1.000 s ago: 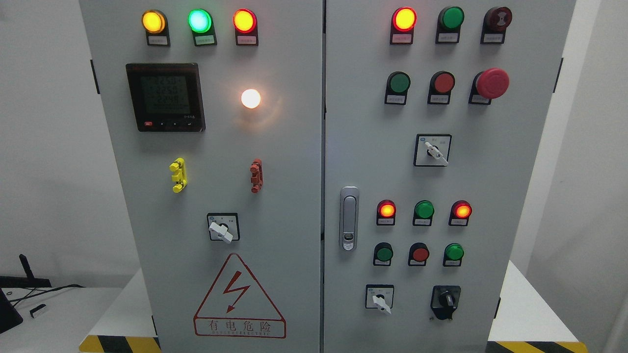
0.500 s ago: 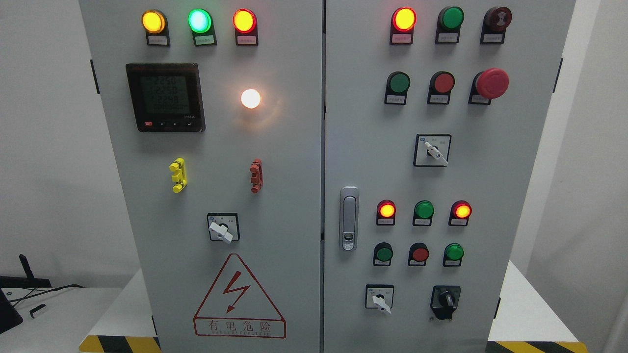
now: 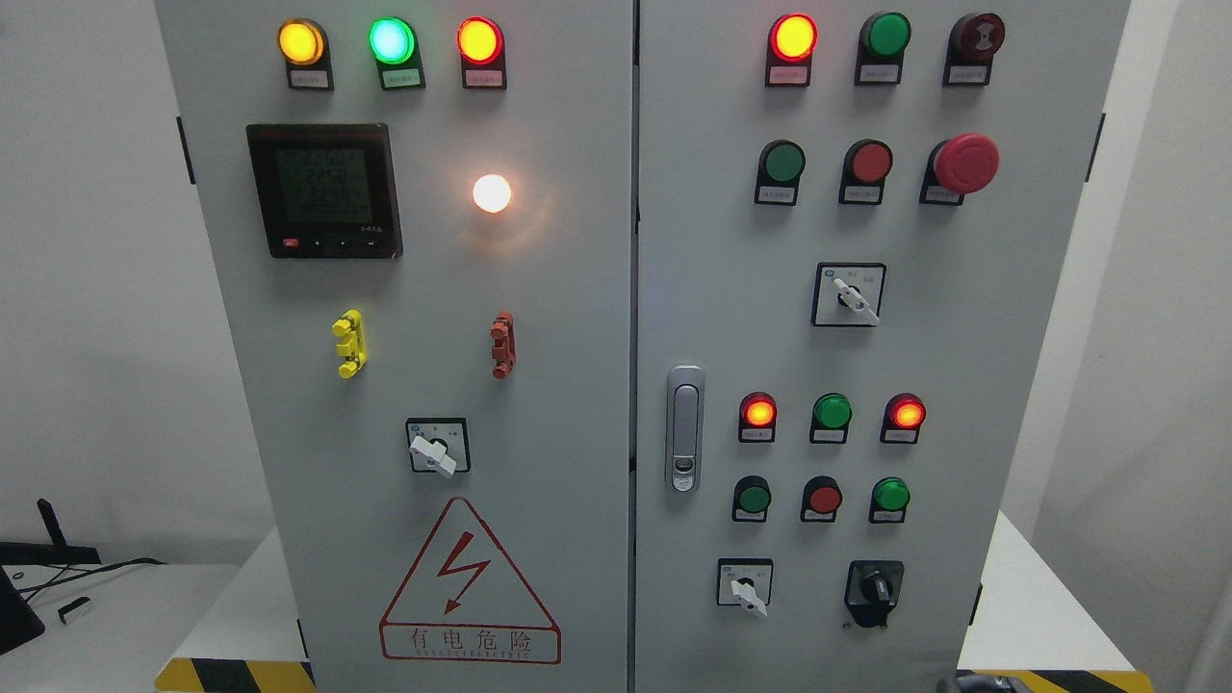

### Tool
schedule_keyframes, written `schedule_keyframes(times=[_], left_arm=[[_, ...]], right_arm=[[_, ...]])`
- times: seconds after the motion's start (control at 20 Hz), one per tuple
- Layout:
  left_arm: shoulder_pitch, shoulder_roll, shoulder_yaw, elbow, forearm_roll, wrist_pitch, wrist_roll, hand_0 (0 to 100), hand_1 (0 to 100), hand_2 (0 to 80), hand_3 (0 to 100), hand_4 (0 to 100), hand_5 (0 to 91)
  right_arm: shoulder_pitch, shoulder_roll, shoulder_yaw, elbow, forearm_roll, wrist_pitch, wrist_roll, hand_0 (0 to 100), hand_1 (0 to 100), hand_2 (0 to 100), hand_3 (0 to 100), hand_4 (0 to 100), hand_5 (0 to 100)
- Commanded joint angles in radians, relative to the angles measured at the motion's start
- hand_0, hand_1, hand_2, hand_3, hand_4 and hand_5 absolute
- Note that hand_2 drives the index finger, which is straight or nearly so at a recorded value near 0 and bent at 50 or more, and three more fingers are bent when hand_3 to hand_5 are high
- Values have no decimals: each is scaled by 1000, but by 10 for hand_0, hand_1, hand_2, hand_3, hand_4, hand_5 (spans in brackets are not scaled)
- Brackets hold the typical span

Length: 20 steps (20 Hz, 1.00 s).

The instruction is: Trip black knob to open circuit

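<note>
The black knob (image 3: pixel 874 585) sits on a black plate at the lower right of the grey cabinet's right door (image 3: pixel 962 385). Its handle points roughly straight up. A small dark part of my right hand (image 3: pixel 977 683) shows at the bottom edge, below and to the right of the knob and apart from it. Too little of the hand shows to tell how it is held. My left hand is out of view.
White selector switches (image 3: pixel 743 587) (image 3: pixel 849 294) (image 3: pixel 435 448), lit and unlit lamps, a red mushroom button (image 3: pixel 965 164) and a door latch (image 3: pixel 684 428) are on the panel. A meter (image 3: pixel 323 190) is upper left. White tables flank the cabinet.
A dark part of my right hand has come into view at the bottom edge, right of the middle. The panel is unchanged.
</note>
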Motion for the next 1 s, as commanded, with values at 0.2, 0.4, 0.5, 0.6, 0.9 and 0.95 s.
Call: schedule_keyframes(times=[0.2,0.4,0.5,0.6,0.9,0.95], left_arm=[[0,-1,0,0,-31,-1,1,120,389,0,0,0,0],[0,0,0,0,-31,-1,1,120,389,0,0,0,0],[0,0,0,0,-31,-1,1,120,389,0,0,0,0],[0,0,0,0,-31,-1,1,120,389,0,0,0,0],[0,0,0,0,-31,-1,1,120,389,0,0,0,0],[0,0,0,0,-31,-1,1,120,389,0,0,0,0]], right_arm=[[-90,-2,10,45,34,30,-4,367,697,515,867,796,812],[-103,5,35,45,37,36,-7,371,704,509,866,795,812],[-103,9,58,42,37,36,-8,374,705,508,866,795,811],[-94,9,78,31,37,33,-8,377,707,505,865,793,810],[-99,12,99,27,38,33,-8,386,715,496,864,792,808],[-99,12,99,27,38,33,-8,387,716,495,864,791,808]])
